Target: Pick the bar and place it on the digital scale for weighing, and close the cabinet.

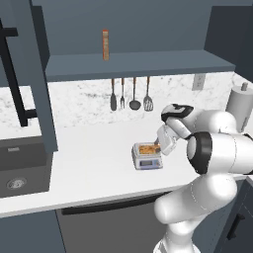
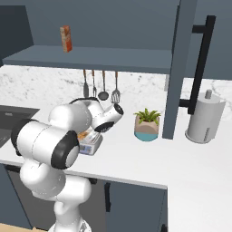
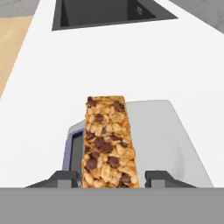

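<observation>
While bar (image 3: 109, 140) lies on scale (image 3: 175, 140) — sink (image 3: 105, 13) beyond, fingertips (image 3: 65, 178) flanking.

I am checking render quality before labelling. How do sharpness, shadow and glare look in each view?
Left base view: soft and low in detail, the golden-brown granola bar a smudge on the light-grey digital scale; no glare. Right base view: equally soft, with faint shading under the shelf. Hand view: the sharpest, the bar's grain clear, the scale's silver plate evenly lit, hardly any shadow.

Even, bright, rendered light; soft shadows, sharp.
</observation>
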Available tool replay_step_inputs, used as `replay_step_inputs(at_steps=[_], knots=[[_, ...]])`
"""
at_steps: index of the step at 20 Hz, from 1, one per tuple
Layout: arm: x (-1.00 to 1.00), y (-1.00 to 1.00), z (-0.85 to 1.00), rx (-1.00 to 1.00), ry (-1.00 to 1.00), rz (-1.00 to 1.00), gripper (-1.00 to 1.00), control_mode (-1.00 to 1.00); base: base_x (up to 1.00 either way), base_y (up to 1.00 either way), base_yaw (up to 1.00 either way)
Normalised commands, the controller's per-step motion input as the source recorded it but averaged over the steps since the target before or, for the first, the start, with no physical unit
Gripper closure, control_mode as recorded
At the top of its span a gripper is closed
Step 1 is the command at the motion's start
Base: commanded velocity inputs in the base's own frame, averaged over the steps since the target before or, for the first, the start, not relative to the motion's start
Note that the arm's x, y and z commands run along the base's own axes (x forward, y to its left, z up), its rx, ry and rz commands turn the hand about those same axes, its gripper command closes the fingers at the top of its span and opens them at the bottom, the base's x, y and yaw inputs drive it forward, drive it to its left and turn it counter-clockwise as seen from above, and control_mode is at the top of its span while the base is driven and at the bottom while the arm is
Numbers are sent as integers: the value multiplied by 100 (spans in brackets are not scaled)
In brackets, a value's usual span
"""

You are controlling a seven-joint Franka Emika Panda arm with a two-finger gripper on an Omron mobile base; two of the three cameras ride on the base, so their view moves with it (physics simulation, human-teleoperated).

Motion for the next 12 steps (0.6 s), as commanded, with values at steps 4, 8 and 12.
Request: replay_step_inputs(at_steps=[4, 8, 12], knots=[[0, 0, 0, 0, 0, 2, -100, -100, 0, 0, 0], [-2, 0, 6, 0, -5, 0, -100, -100, 0, 0, 0], [-46, 0, 39, 0, -20, 0, -100, -100, 0, 0, 0]])
